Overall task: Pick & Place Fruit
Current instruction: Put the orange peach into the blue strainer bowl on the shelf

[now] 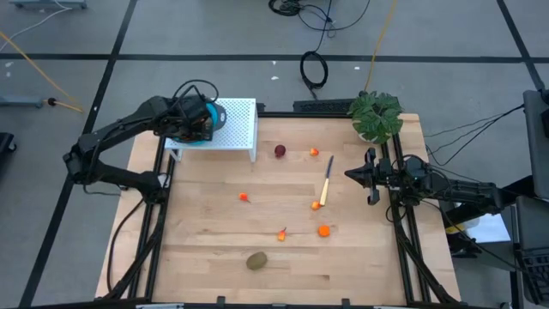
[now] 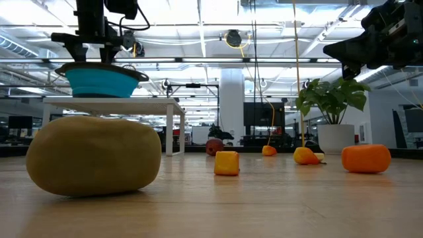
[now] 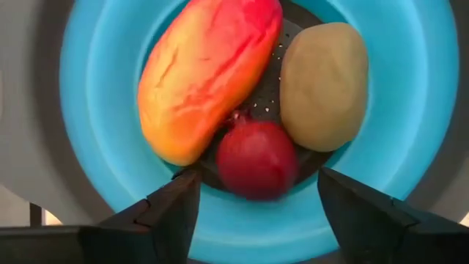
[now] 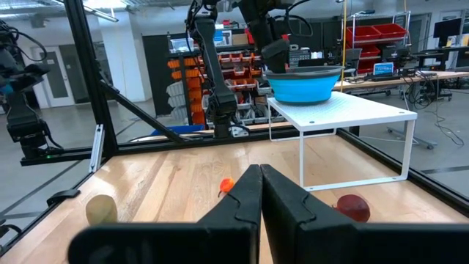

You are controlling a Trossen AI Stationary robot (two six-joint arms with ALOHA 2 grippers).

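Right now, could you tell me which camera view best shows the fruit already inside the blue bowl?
The left wrist view: it looks straight down into the blue bowl, showing the red-orange piece, a brown-green oval and a dark red ball. The high view has the left gripper covering the bowl; the low and right wrist views show only its outside.

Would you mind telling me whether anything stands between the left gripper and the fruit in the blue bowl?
Nothing visible does. The left gripper hangs open directly over the blue bowl, with the dark red ball just beyond its fingers, beside the red-orange piece and brown oval.
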